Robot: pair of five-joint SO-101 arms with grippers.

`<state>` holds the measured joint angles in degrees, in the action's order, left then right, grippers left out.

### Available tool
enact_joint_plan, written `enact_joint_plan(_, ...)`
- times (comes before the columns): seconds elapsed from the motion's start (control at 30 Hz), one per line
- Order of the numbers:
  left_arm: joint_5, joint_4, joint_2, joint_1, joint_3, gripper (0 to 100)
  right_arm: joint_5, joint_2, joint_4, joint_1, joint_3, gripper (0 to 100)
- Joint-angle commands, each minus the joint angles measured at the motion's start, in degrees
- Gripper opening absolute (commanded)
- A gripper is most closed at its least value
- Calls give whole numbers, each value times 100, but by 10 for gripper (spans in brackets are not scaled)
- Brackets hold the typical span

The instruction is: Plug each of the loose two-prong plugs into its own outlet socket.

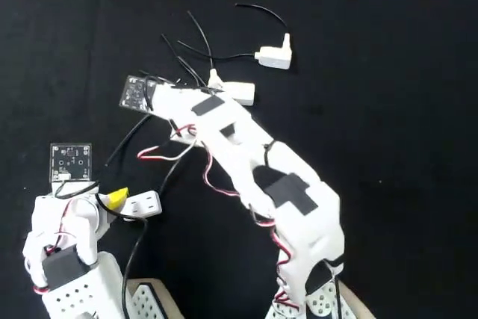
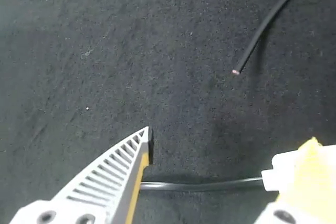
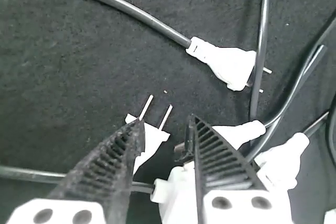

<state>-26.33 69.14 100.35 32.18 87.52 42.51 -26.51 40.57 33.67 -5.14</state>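
My right gripper [image 3: 164, 124] is open, low over a white two-prong plug [image 3: 152, 136] whose body lies partly under one finger, prongs pointing away. Another white plug [image 3: 227, 64] lies farther off, and two more white plug ends [image 3: 239, 131] sit beside the other finger. In the high view the right arm [image 1: 246, 155] stretches to the plug cluster by a white outlet block [image 1: 239, 93]; a white plug [image 1: 275, 56] lies beyond. My left gripper [image 2: 229, 135] is open over the cloth, a black cable [image 2: 205, 184] running between its fingers, next to a small white socket block [image 1: 143, 203].
Black cords [image 1: 196, 42] fan out across the black cloth behind the plug cluster. A cut cable end [image 2: 237, 70] lies ahead of the left gripper. A small circuit board [image 1: 71, 162] sits at the left arm. The table's far right holds nothing.
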Motion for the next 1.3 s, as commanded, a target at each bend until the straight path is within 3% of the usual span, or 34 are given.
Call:
enact_joint_plan(0.0, 44, -105, -35, 40, -13, 411, -70, -277, 695, -167, 655, 135)
enact_joint_plan(0.23, 44, -105, -35, 40, 4, 411, -404, -673, 2251, -26, 1490, 134)
enact_joint_plan(0.8, 44, -97, -35, 31, 75, 411, -1240, -1437, 3112, 132, 2536, 102)
enact_joint_plan(0.9, 44, -97, -35, 31, 75, 411, -1196, -1578, 3270, 123, 2747, 7)
enact_joint_plan(1.27, 44, -141, -35, 31, 101, 411, -62, -637, 4062, -281, 2870, 11)
